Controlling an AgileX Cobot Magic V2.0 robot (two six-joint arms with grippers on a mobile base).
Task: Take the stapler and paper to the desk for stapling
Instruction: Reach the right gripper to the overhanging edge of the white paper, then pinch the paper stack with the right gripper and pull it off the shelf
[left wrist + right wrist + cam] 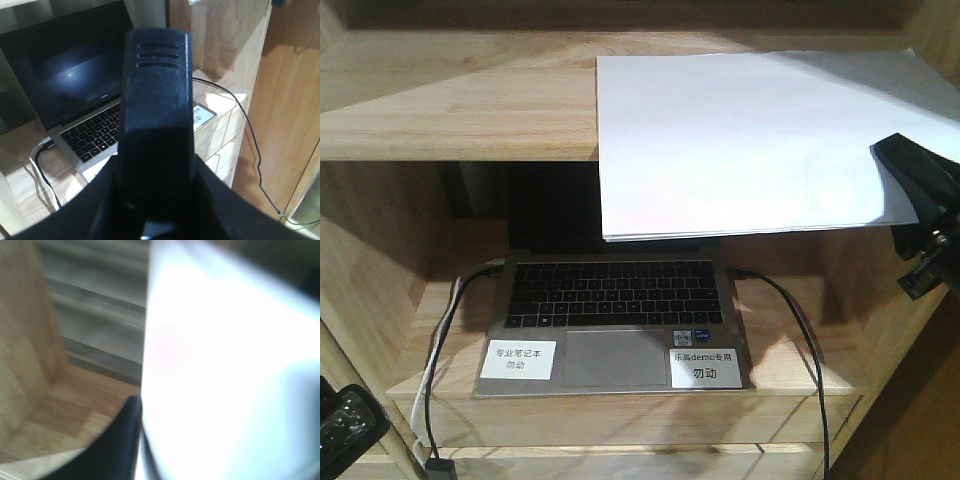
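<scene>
White paper (pixel 740 140), clamped in my right gripper (pixel 910 175), hid part of the laptop (pixel 620 320) screen; my left gripper (pixel 156 205) pinched the stapler (pixel 155 100)

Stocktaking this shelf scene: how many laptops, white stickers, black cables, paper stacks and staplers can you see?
Silver laptop with black keys: 1
White rectangular stickers: 2
Black cables: 2
Thin stack of white paper sheets: 1
Small black stapler with grooved top: 1
Total: 7
</scene>
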